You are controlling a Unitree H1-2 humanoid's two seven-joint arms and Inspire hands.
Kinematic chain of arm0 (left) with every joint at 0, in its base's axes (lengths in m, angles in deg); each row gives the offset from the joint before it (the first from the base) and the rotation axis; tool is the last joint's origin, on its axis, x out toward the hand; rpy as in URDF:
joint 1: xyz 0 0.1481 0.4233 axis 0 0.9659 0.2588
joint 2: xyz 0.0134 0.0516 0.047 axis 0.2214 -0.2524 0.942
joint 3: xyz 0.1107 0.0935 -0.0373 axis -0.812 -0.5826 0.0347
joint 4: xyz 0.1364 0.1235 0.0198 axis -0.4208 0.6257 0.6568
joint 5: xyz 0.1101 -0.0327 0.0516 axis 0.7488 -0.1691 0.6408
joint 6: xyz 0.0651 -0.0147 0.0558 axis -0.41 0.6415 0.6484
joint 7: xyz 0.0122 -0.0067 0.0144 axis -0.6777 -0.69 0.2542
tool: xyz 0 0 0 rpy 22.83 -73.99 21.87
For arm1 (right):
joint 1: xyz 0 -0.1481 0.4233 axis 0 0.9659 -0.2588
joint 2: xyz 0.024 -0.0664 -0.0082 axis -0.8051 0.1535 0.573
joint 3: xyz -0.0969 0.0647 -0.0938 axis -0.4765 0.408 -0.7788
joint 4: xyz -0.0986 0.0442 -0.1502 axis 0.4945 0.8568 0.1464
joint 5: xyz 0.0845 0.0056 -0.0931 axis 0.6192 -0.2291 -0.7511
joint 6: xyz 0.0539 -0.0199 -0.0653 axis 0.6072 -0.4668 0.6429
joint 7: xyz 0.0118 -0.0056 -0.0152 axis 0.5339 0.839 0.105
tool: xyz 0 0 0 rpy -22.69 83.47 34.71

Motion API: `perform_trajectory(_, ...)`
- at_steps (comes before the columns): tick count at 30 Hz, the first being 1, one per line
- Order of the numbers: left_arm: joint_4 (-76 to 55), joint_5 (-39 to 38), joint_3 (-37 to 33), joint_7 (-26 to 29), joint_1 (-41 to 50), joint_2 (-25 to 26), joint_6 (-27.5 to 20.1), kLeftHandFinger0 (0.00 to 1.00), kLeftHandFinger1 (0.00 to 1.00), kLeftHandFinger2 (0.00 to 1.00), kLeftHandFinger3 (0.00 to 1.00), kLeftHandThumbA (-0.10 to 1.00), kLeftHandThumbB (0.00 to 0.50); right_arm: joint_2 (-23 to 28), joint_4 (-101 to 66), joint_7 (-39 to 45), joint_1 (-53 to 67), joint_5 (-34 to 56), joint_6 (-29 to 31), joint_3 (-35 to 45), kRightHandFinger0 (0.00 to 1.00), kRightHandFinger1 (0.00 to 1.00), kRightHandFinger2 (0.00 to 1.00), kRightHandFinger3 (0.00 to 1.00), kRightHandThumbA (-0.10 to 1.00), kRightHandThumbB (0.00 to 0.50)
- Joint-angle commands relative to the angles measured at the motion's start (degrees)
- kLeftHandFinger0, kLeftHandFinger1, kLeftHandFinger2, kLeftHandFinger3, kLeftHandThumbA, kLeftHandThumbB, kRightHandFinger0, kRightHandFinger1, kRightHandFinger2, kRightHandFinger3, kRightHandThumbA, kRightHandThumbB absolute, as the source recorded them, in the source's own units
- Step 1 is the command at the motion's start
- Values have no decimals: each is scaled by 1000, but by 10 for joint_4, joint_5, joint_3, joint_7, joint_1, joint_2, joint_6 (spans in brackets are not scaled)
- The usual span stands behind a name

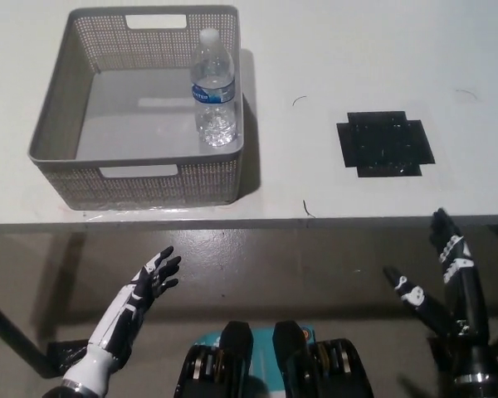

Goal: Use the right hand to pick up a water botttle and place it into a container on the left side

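- The right hand (448, 286) has its fingers (441, 228) spread wide and holds nothing; it sits below the front edge of the desk (332, 75), off to the right of the basket (54, 124) and well apart from it.
- The left hand (153, 278) rests low in front of the desk, below the basket's front wall, with its fingers likewise spread and empty.
- The water bottle (212, 87) stands upright inside the basket, in its right-hand part, close against the right wall and nearer the front than the back.
- The basket is a grey perforated container with cut-out handles, set on the left part of the desk.
- To the right of the basket, well apart from it, a flat black pad (385, 143) lies on the desk with nothing on it.
- Judging from how things lie, the placing step looks done: the bottle is in the container and neither hand touches it.
- The step in hand seems to be the retreat to rest, with both hands clear of the desk.
- No further move on the bottle looks called for; if anything, the right hand only needs to settle without brushing the desk edge.
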Motion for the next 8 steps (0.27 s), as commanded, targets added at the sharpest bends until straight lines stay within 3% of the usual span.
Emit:
perform_trajectory(1, 0, -8, 5, -2, -9, 2, -20, 1000, 1000, 1000, 1000, 1000, 175, 1, -2, 46, 9, 26, 34, -2, 1000, 1000, 1000, 1000, 1000, 384)
perform_trajectory(3, 1, -2, 5, 1, -9, 3, -23, 1000, 1000, 1000, 1000, 1000, 173, 0, -1, 50, 10, 20, 26, -3, 1000, 1000, 1000, 1000, 1000, 397)
perform_trajectory(8, -2, -8, 7, 3, -6, 1, -11, 1000, 1000, 1000, 1000, 1000, 194, 6, 8, 71, 9, 18, 23, -8, 1000, 1000, 1000, 1000, 1000, 364)
